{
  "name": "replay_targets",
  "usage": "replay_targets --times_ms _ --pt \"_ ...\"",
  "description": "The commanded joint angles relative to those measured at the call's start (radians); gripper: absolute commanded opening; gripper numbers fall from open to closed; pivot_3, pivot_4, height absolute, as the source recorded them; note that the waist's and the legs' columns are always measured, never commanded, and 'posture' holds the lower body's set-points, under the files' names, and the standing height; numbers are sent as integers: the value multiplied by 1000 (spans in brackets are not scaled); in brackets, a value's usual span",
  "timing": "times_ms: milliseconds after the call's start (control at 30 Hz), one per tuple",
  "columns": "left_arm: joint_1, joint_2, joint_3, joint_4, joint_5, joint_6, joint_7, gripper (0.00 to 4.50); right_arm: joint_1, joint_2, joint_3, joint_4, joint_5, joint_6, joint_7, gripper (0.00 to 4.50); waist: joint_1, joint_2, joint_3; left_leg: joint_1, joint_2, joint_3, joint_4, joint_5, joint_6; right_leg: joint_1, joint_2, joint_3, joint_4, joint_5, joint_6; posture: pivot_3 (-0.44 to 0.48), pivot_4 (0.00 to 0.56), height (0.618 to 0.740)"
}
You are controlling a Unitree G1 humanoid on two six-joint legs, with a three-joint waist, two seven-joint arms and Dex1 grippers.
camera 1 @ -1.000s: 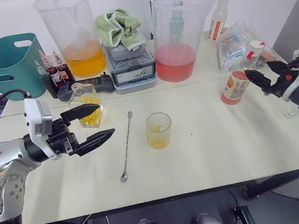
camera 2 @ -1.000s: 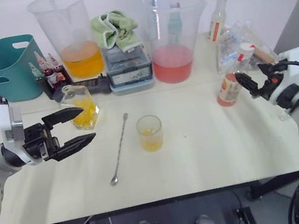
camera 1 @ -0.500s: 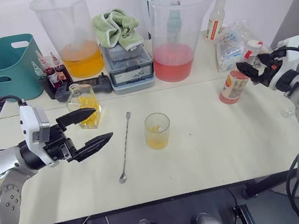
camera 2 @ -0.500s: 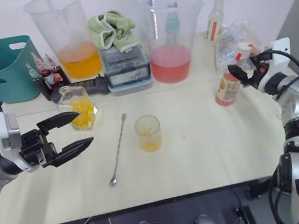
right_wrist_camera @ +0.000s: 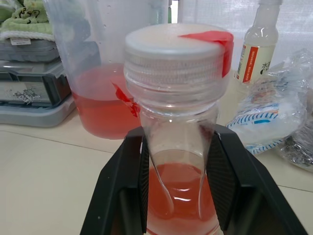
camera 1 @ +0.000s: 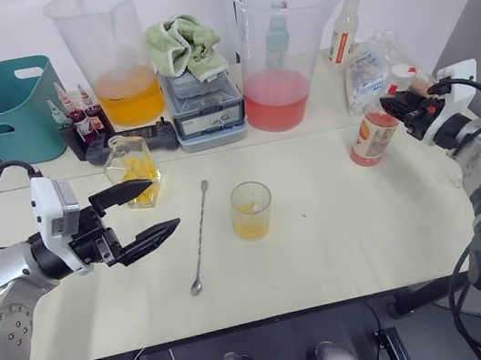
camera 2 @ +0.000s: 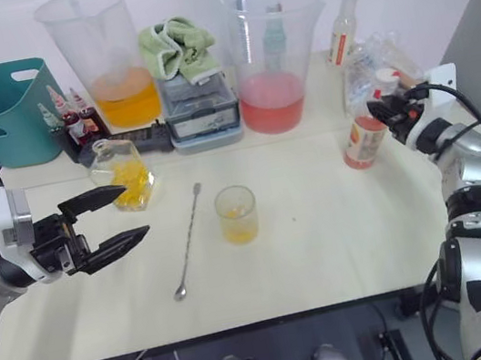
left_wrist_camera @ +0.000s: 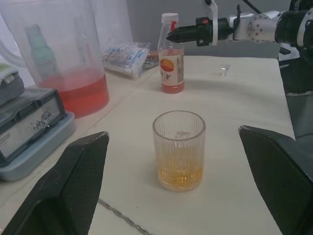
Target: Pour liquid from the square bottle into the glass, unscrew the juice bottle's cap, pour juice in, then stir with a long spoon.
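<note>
Black fingers of the left hand [camera 1: 136, 218] stand spread wide over the near left of the cream counter [camera 1: 344, 246], holding nothing. Just beyond the upper fingertip sits the square bottle [camera 1: 134, 166], upright, with yellow liquid [camera 1: 139, 171] in its lower part. The spoon [camera 1: 200, 238] lies flat beside it toward the middle, bowl end nearest the counter's front edge, handle pointing away. Just right of the spoon stands the glass [camera 1: 251, 210], a shallow layer of yellow in its bottom.

Over on the right, the right hand [camera 1: 392, 107] has its two fingers around the neck of the juice bottle [camera 1: 370, 134], one on either side just under the white cap [right_wrist_camera: 178, 47], which is still screwed on; whether they press the plastic I cannot tell. The bottle stands upright, roughly half full of pink-red juice [right_wrist_camera: 181, 196].

Farther back a teal bin [camera 1: 5, 110] stands at the left, then a jug of orange fluid [camera 1: 111, 56], a grey box [camera 1: 203, 108] with a green cloth [camera 1: 185, 45] on top, and a jug of pink fluid [camera 1: 278, 54].
</note>
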Motion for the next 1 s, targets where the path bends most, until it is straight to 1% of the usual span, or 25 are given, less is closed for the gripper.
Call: replay_targets --times_ms 33,100,200,300,400,467,600,700,800,900,1000 --pt "-13 19 1 29 6 -33 -43 4500 10 -53 -39 -181 57 58 47 1122 0 3 2 0 0 0 0 0 0 0 0 0 0 0 0 0 150 739" --pt "-22 20 -6 50 14 -41 -60 4500 46 -66 -45 -277 83 122 63 1122 2 5 3 0 0 0 0 0 0 0 0 0 1 0 0 0 150 739" --pt "-47 17 -39 87 23 -52 -93 4500 161 -98 -60 -543 187 311 108 1122 5 5 3 0 0 0 -1 0 0 -1 0 0 1 0 0 0 150 739" --pt "-65 15 -58 110 29 -60 -114 4500 251 -119 -75 -735 266 447 111 1121 5 5 3 0 0 0 -1 0 0 -1 0 0 1 0 0 0 150 739" --pt "-88 18 -89 144 32 -61 -153 4500 413 -158 -124 -1018 425 630 138 1121 12 5 3 0 0 0 -1 0 0 -1 0 0 0 0 0 0 150 739" --pt "-100 23 -103 163 35 -61 -180 4500 487 -167 -150 -1146 498 703 120 1121 16 5 3 0 0 0 -2 0 0 -1 -1 -1 0 0 0 0 150 739" --pt "-125 22 -120 195 44 -62 -213 4500 570 -145 -171 -1331 637 799 59 1118 20 5 3 0 0 0 -2 0 0 -1 -1 0 -1 0 0 0 150 739" --pt "-135 22 -130 204 47 -60 -233 4500 595 -108 -158 -1423 725 841 -17 1111 23 5 3 0 0 0 -2 0 0 -1 -1 0 -1 0 0 0 150 739" --pt "-139 26 -126 198 37 -45 -237 4500 614 -49 -112 -1521 793 849 -100 1111 25 5 3 0 0 0 -2 0 0 -2 -1 0 -1 0 0 0 150 739" --pt "-127 33 -121 185 35 -38 -242 4500 636 2 -7 -1594 721 802 -123 1110 25 5 3 0 0 -1 -2 0 0 -2 -1 0 0 0 0 0 150 739" --pt "-124 37 -117 181 35 -36 -241 4500 657 44 65 -1622 672 763 -138 1110 26 5 3 0 0 0 -2 0 0 -2 -1 0 0 0 0 0 150 739"
